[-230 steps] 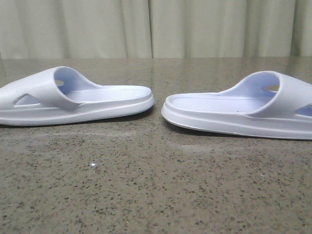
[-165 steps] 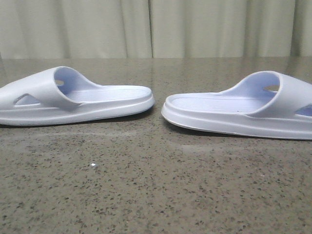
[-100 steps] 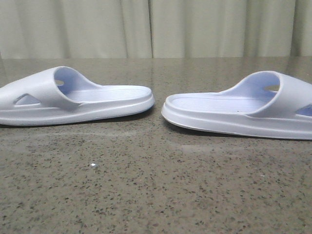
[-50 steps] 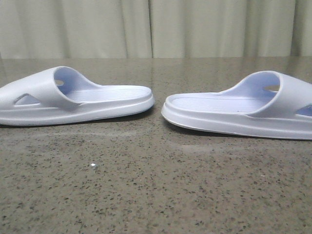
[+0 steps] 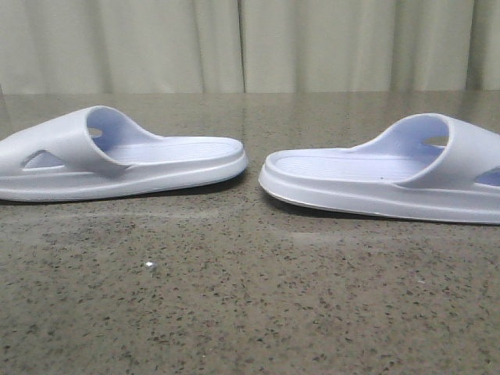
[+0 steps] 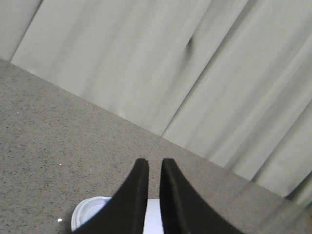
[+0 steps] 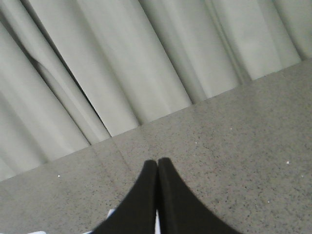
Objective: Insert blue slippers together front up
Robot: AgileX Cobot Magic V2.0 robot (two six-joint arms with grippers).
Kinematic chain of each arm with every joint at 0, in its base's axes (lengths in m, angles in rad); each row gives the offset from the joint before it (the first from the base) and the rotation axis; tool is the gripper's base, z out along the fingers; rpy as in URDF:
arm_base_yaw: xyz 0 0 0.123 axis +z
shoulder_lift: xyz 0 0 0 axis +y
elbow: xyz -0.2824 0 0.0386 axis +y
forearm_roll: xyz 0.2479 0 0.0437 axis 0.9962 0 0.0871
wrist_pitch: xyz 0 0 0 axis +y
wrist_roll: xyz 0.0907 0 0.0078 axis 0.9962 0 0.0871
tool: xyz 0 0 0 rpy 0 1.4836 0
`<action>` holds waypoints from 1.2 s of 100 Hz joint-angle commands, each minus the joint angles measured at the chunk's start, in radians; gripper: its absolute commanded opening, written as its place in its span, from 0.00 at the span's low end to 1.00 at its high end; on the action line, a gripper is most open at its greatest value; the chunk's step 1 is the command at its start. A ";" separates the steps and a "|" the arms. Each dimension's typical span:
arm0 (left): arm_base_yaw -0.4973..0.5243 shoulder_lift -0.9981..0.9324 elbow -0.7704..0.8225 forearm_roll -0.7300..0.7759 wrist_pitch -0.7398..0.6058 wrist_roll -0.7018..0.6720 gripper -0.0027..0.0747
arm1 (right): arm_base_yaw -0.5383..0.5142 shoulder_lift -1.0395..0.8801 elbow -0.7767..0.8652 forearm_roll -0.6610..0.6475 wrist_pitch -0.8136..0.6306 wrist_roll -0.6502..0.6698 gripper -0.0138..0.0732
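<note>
Speckled stone tabletop [image 5: 250, 312], pale curtain [image 5: 250, 43] hanging behind. Blue slippers: left slipper [image 5: 117, 156] and right slipper [image 5: 383, 176] lying soles down, heels facing, a small gap between. Left gripper [image 6: 153, 168] hovering above one slipper, fingers slightly parted. Right gripper [image 7: 157, 168] hanging closed, gripping nothing.

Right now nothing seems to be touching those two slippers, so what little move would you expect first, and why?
Probably the left claw spreads its nearly closed fingers and dips toward the slipper beneath it. Both slippers, left and right, lie flat and apart on the table, heels facing each other, and neither claw holds anything; the right claw is closed too.
</note>
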State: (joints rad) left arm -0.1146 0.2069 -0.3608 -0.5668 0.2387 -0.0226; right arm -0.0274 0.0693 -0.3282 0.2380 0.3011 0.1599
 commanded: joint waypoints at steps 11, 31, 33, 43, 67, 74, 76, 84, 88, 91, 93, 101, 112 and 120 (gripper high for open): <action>0.002 0.258 -0.224 0.076 0.098 0.001 0.05 | -0.006 0.164 -0.173 0.004 0.028 -0.003 0.04; 0.002 0.419 -0.280 0.080 0.130 0.001 0.06 | -0.006 0.288 -0.247 0.046 0.079 -0.003 0.09; 0.002 0.430 -0.280 0.080 0.132 0.001 0.06 | -0.006 0.296 -0.247 0.058 0.079 -0.003 0.12; 0.002 0.462 -0.280 0.080 0.131 0.001 0.07 | -0.006 0.325 -0.247 0.108 0.083 -0.003 0.25; 0.002 0.475 -0.280 0.041 0.093 0.001 0.38 | -0.006 0.346 -0.247 0.124 0.064 -0.003 0.58; 0.002 0.475 -0.280 0.031 0.091 0.001 0.51 | -0.006 0.346 -0.247 0.124 0.064 -0.003 0.60; 0.002 0.475 -0.280 0.031 0.093 0.001 0.55 | -0.006 0.346 -0.247 0.124 0.064 -0.003 0.60; 0.002 0.480 -0.277 0.009 0.093 0.001 0.63 | -0.006 0.346 -0.247 0.124 0.064 -0.003 0.60; 0.002 0.482 -0.273 -0.007 0.097 0.001 0.63 | -0.006 0.346 -0.247 0.124 0.064 -0.003 0.60; 0.002 0.482 -0.268 -0.017 0.096 0.001 0.63 | -0.006 0.346 -0.247 0.124 0.064 -0.003 0.60; 0.002 0.482 -0.267 -0.026 0.096 -0.001 0.63 | -0.006 0.346 -0.247 0.124 0.064 -0.003 0.60; 0.002 0.482 -0.242 -0.055 0.074 -0.004 0.63 | -0.006 0.346 -0.247 0.124 0.066 -0.003 0.60; 0.002 0.482 -0.196 -0.100 0.022 -0.012 0.63 | -0.006 0.346 -0.247 0.124 0.073 -0.003 0.60; 0.002 0.497 -0.167 -0.161 -0.017 -0.012 0.63 | -0.006 0.346 -0.247 0.124 0.077 -0.003 0.60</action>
State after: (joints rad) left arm -0.1146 0.6846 -0.5291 -0.6451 0.3301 -0.0230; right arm -0.0274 0.3986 -0.5380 0.3522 0.4460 0.1618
